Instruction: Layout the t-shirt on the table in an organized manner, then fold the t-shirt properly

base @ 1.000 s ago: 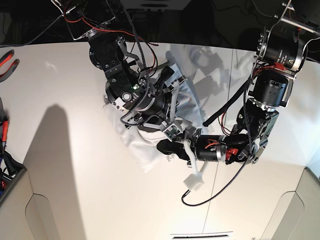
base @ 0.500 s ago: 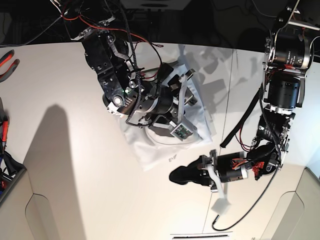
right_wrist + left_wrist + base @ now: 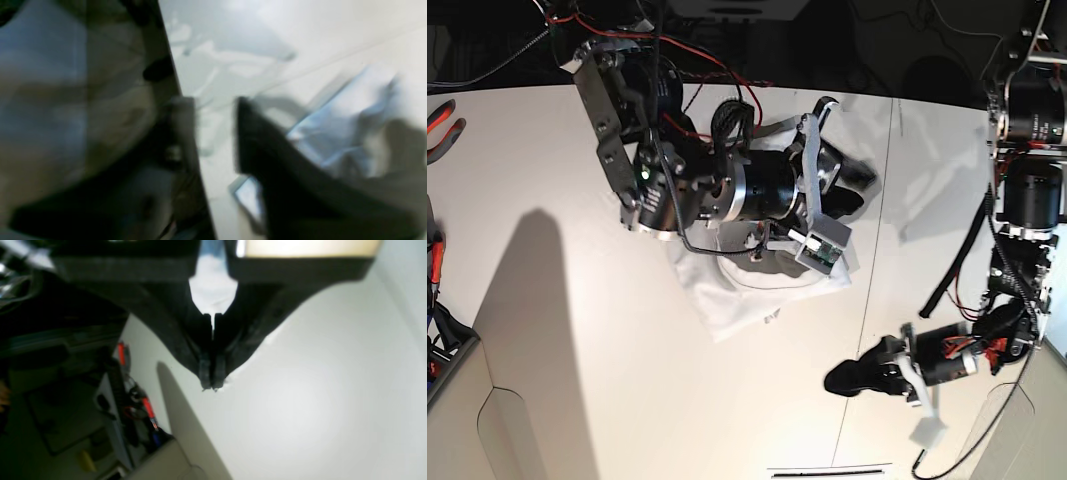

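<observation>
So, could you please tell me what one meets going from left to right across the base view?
Red-handled pliers at the table's left edge → right arm → white t-shirt → dark seam line → left claw, well clear of the shirt.

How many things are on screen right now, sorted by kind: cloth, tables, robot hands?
Cloth: 1, the white t-shirt, bunched under the right arm.
Tables: 1, the pale table.
Robot hands: 2, the right hand high over the shirt's right edge, the left hand shut over bare table, holding nothing.
Total: 4.
</observation>
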Tool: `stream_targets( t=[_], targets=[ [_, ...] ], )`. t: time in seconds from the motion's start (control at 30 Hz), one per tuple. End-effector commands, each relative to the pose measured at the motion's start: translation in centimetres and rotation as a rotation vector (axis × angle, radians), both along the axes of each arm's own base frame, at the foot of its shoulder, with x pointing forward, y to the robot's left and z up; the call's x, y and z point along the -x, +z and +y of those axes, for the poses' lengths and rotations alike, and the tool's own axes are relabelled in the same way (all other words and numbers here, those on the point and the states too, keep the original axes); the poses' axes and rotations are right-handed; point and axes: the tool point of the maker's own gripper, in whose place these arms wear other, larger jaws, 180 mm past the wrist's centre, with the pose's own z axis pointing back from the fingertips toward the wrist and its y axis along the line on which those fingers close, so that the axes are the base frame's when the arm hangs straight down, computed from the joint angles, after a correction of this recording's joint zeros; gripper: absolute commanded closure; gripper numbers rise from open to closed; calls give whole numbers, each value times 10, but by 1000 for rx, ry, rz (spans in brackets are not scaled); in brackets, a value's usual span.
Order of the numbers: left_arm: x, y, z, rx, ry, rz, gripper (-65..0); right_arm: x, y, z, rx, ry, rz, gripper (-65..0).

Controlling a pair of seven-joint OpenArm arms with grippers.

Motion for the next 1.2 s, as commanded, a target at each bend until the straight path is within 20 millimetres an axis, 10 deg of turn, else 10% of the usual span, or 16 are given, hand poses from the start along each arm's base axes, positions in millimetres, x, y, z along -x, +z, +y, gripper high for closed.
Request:
stream_targets(
  t=[0.0,0.2,0.4,0.77,1.17],
  targets=[
    [-9,23,5,16,3,-67,0,-9,23,-1,-64,-44,-63,0],
    [-7,20,28,-32,26,-60,0,-75,55,-73,-133,-428,-189,0],
    [1,10,23,-35,4,-26,0,-121,26,-123,-158,-596,-79,0],
    [55,-1,-31,70,-220,88,0,-162,-49,-96,-229,-528,261,0],
    [125,-27,-81,152,-310,134,0,-167,-88,-90,-142,-577,291,0]
  ],
)
